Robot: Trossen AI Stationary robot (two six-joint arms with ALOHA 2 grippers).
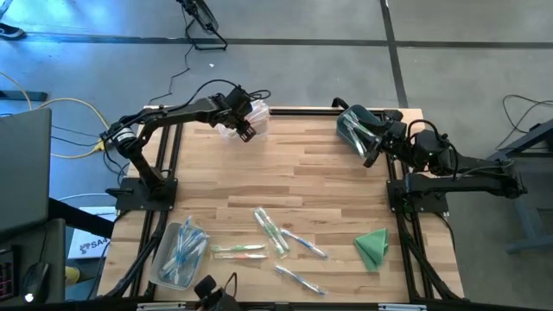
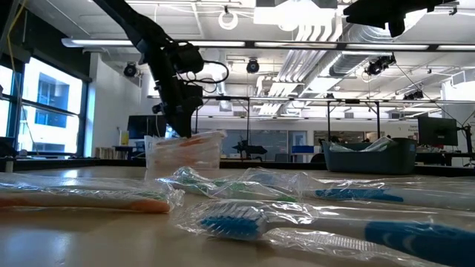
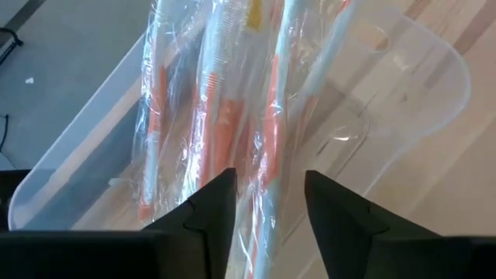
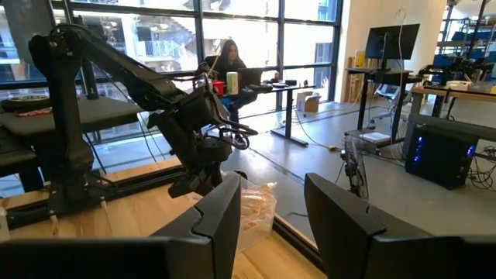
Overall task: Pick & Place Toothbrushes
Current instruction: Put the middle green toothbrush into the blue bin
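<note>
Toothbrushes in three bins and loose on the table.

High view: left gripper (image 1: 245, 130) sits at 11 o'clock beside a clear bin (image 1: 257, 111); right gripper (image 1: 370, 154) at 1 o'clock by a dark bin (image 1: 352, 128); loose toothbrushes (image 1: 272, 231) lie at 6 o'clock, a clear bin (image 1: 179, 252) of them at 7, a green cloth (image 1: 372, 247) at 5.
Low view: wrapped toothbrushes fill the foreground, the clear bin behind them.
Left wrist view: fingers (image 3: 209, 217) parted over wrapped orange toothbrushes (image 3: 221, 116) in the bin, gripping nothing.
Right wrist view: fingers (image 4: 221, 209) apart, holding nothing; a person (image 4: 229, 58) sits far off.
</note>
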